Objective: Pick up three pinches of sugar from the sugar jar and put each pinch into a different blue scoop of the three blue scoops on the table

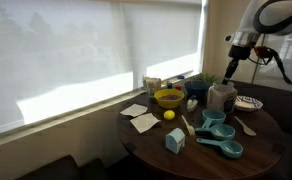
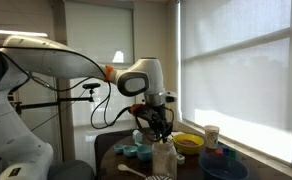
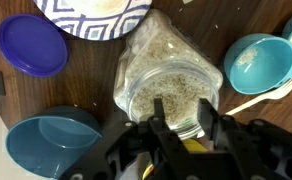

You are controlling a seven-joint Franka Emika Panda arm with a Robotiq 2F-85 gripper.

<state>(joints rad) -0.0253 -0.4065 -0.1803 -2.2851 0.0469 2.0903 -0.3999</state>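
Mid-frame in the wrist view, the spread gripper [image 3: 190, 116] hovers over the translucent greyish square-sided sugar jar [image 3: 178, 42]: pinch-fetching step, I judge; next, dip into pale granular sugar [image 3: 161, 92] and close.

Sugar jar [image 3: 171, 60]: translucent grey wall.
Sugar [image 3: 166, 92]: pale whitish-beige, finely speckled, read through the wall.
Three blue scoops [image 1: 223, 131]: plain turquoise; one in my wrist view shows a pale patch in its bowl.
My gripper [image 3: 183, 120]: black, both fingers.
Plate [image 3: 91, 12]: white with a dark blue geometric line pattern.
Flat round disc [image 3: 31, 45]: solid violet-blue.
Spoon [image 3: 261, 98]: cream-white.
Bowl [image 1: 169, 97]: yellow.
Carton-shaped box [image 1: 174, 141]: pale blue.
Napkins [image 1: 141, 120]: white.
Table [image 3: 86, 85]: dark brown, wood-grained.
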